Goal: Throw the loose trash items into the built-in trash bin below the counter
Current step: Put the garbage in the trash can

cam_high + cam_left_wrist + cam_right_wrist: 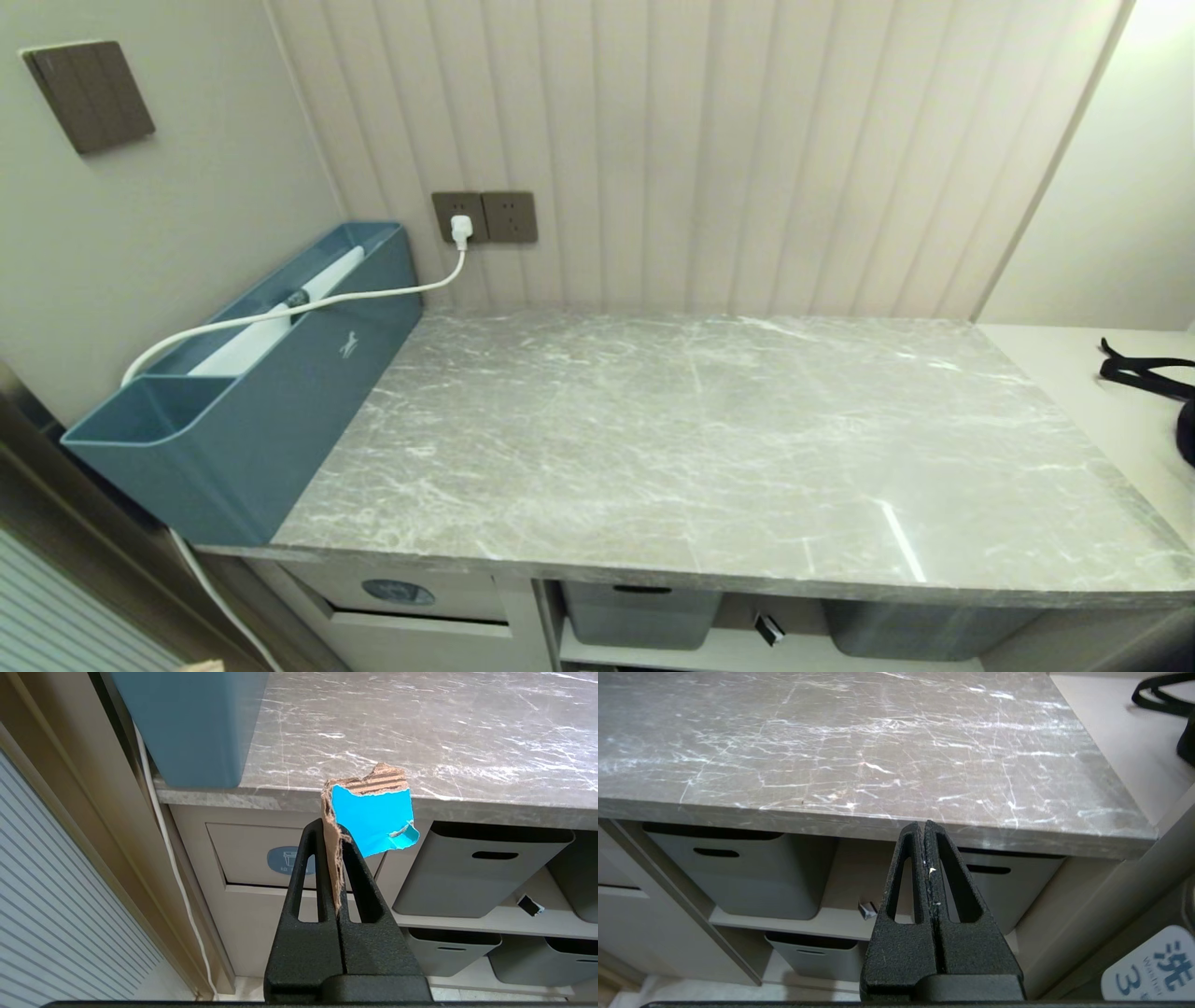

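Scrap of blue-faced card stands pinched in my left gripper, with the bin flap just beyond and lower left; my right gripper is pressed together, empty.

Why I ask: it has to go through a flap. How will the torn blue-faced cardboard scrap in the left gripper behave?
The cardboard scrap probably holds stiff: it stands upright above the left gripper without drooping. It looks light, being small and thin. Its curled torn corner might snag on the bin flap.
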